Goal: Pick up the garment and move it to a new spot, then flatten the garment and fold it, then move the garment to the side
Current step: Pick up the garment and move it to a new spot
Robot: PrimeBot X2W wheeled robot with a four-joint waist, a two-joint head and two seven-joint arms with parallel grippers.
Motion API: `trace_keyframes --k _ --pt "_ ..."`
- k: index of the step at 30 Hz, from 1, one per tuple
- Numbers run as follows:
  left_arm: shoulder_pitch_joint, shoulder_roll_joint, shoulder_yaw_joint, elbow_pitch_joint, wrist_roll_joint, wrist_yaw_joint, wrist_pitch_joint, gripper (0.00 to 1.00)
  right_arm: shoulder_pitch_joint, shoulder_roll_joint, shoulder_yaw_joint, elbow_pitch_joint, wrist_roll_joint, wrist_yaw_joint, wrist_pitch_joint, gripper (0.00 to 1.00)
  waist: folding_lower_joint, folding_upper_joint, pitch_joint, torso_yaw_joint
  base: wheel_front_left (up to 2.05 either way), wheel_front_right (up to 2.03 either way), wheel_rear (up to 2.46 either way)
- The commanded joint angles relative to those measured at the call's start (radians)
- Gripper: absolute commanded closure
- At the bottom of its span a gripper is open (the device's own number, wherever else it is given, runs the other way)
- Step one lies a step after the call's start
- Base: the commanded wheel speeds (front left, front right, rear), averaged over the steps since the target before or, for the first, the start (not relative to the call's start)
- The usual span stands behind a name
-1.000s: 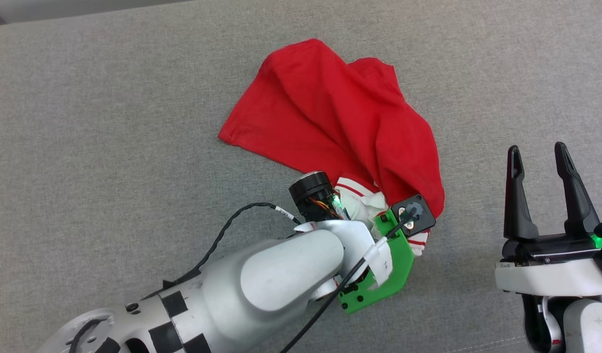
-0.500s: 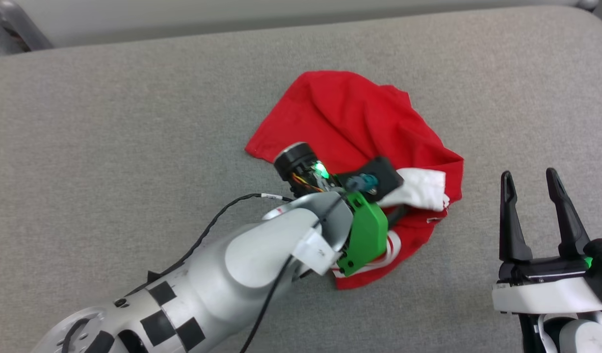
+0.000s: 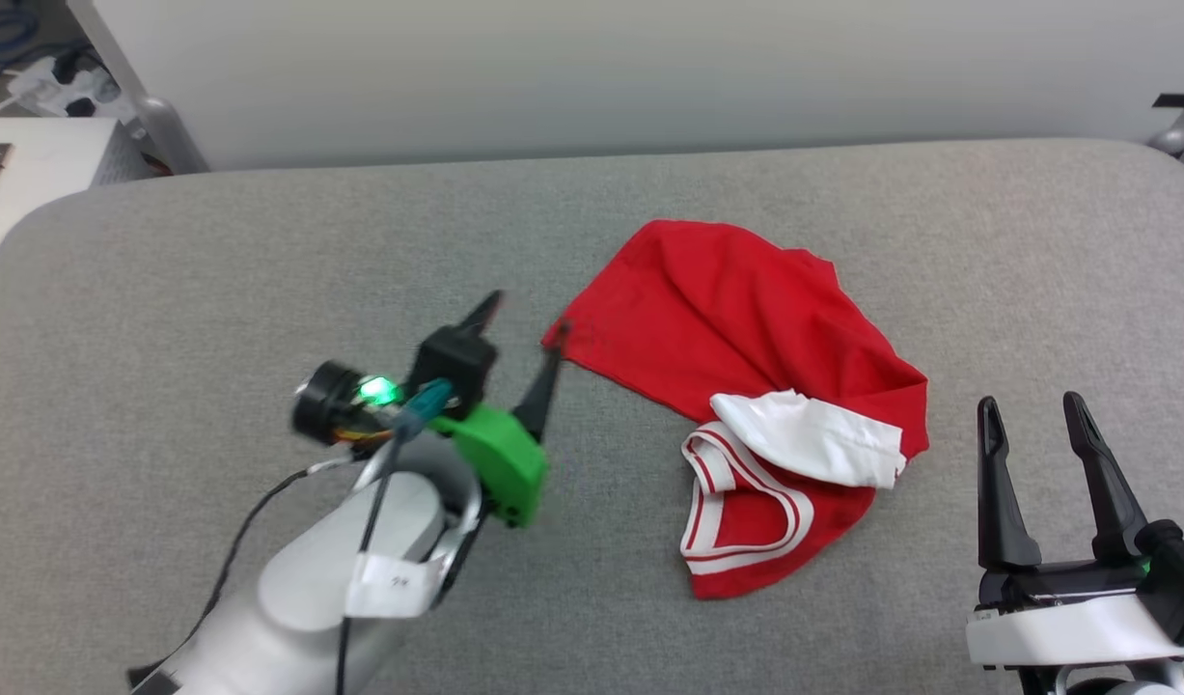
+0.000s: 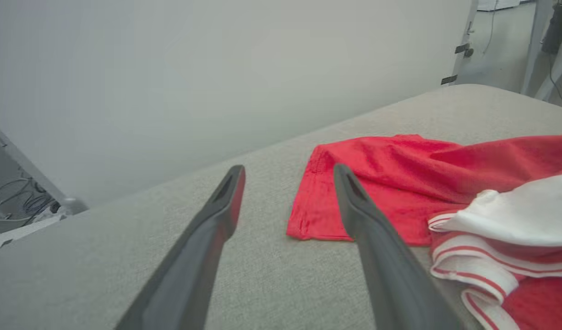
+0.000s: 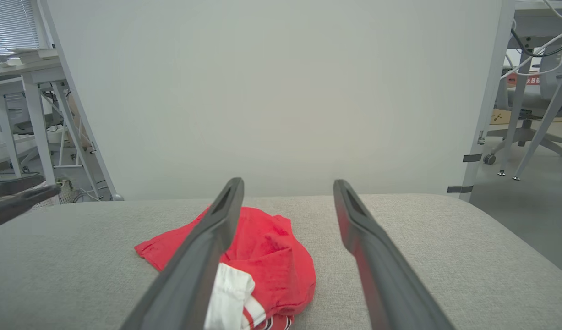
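The garment (image 3: pixel 746 299) lies crumpled on the grey bench (image 3: pixel 215 270), right of centre. A white sleeve (image 3: pixel 809 439) is folded over its red body, and striped trim (image 3: pixel 736 483) sits at the near edge. The left end effector (image 3: pixel 526 317) is spread wide and holds nothing. One finger overlaps the garment's left corner in the head view, but it is in the air, clear of the garment. The right end effector (image 3: pixel 1028 402), also spread, stands apart at the near right.
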Motion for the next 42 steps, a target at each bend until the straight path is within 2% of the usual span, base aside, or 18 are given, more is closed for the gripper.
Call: trace_keyframes --k 1,5,7,9,14,19,29,42 --pt "0.047 0.019 0.034 -0.016 0.011 0.04 -0.01 0.0 0.014 0.002 -0.001 0.003 -0.009 -0.001 -0.009 0.0 0.0 0.0 -0.03 0.023 0.0 0.0 0.0" --pt "0.172 0.043 0.21 -0.154 0.095 0.137 -0.013 0.0 0.029 0.002 -0.008 0.007 -0.009 -0.001 -0.009 0.0 0.0 0.0 -0.048 0.037 0.0 0.0 0.0" --pt "0.254 0.042 0.29 -0.22 0.144 0.158 -0.013 0.0 0.036 0.002 -0.011 0.009 -0.01 -0.001 -0.009 0.0 0.0 0.0 -0.059 0.044 0.0 0.0 0.0" --pt "0.33 0.032 0.367 -0.276 0.193 0.168 -0.013 0.0 0.043 0.002 -0.014 0.011 -0.011 -0.001 -0.009 0.0 0.0 0.0 -0.068 0.049 0.0 0.0 0.0" --pt "0.488 -0.008 0.512 -0.364 0.313 0.157 -0.013 0.0 0.055 0.002 -0.009 0.02 -0.012 -0.001 -0.009 0.0 0.0 0.0 -0.092 0.051 0.0 0.0 0.0" --pt "0.62 -0.058 0.621 -0.418 0.403 0.098 -0.013 0.0 0.071 0.002 -0.008 0.028 -0.012 -0.001 -0.009 0.0 0.0 0.0 -0.113 0.048 0.0 0.0 0.0" --pt "0.756 -0.139 0.745 -0.438 0.514 -0.035 -0.013 0.0 0.102 0.002 -0.016 0.051 -0.012 -0.001 -0.009 0.0 0.0 0.0 -0.135 0.055 0.0 0.0 0.0" --pt "0.805 -0.225 0.861 -0.415 0.582 -0.134 -0.014 0.0 0.128 0.002 -0.011 0.077 -0.011 -0.001 -0.009 0.0 0.0 0.0 -0.15 0.066 0.0 0.0 0.0"
